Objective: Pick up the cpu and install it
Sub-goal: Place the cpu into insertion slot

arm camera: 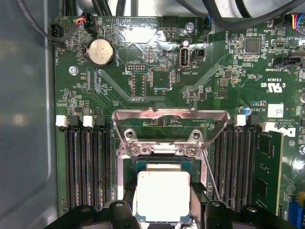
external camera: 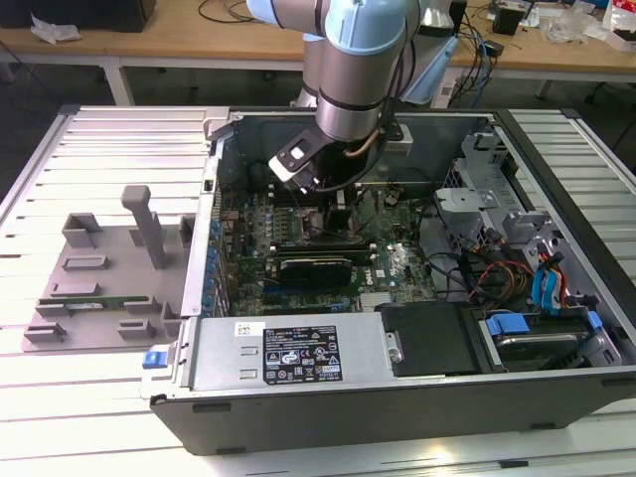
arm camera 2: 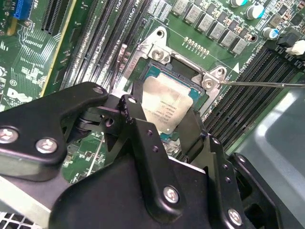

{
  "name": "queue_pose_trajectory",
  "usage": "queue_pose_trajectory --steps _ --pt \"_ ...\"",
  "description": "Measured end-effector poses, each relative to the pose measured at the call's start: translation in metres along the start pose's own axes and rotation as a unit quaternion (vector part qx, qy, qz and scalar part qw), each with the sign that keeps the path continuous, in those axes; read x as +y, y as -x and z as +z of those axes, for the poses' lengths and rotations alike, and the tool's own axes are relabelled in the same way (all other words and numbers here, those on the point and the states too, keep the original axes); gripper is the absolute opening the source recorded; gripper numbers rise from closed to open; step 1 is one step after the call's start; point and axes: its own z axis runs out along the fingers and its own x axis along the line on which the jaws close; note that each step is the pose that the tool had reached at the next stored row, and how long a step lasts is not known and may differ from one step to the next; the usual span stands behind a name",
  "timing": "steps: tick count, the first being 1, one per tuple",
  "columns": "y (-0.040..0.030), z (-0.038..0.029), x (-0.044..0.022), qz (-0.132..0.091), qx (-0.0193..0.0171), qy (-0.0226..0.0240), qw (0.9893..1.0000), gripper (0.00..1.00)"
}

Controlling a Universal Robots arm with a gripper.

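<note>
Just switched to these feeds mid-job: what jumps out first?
The shiny silver cpu sits at the motherboard socket, with the black gripper close around it in both wrist views. In the exterior view, the arm reaches down into the open computer case.

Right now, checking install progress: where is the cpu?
In both wrist views the cpu sits at the socket, gripped by the pincer, beside the raised metal plate.
</note>
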Motion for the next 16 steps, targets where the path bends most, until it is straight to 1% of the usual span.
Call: queue_pose_trajectory --steps 2,6,7,8,9,10,11,12,13,14,16 --pt "-0.0002 0.0004 0.0001 0.000 0.0004 0.0002 1.0000 0.53" --pt "0.0000 0.0002 0.0001 0.000 0.0001 0.0002 1.0000 0.53" --pt "-0.0001 0.0002 0.0000 0.000 0.0003 0.0001 1.0000 0.55" --pt "-0.0001 0.0002 0.0000 0.000 0.0004 0.0001 1.0000 0.60" --pt "-0.0001 0.0002 0.0001 0.000 0.0004 0.0001 1.0000 0.60" --pt "-0.0001 0.0002 0.0000 0.000 0.0004 0.0001 1.0000 0.67" --pt "-0.0001 0.0002 0.0001 0.000 0.0005 0.0001 1.0000 0.67" --pt "0.0000 0.0002 0.0001 0.000 -0.0001 0.0001 1.0000 0.67" --pt "0.0003 0.0002 0.0002 0.000 -0.0036 0.0001 1.0000 0.67" --pt "0.0005 0.0002 0.0004 0.000 -0.0062 0.0000 1.0000 0.67" --pt "0.0005 0.0002 0.0008 0.000 -0.0071 0.0000 1.0000 0.67"
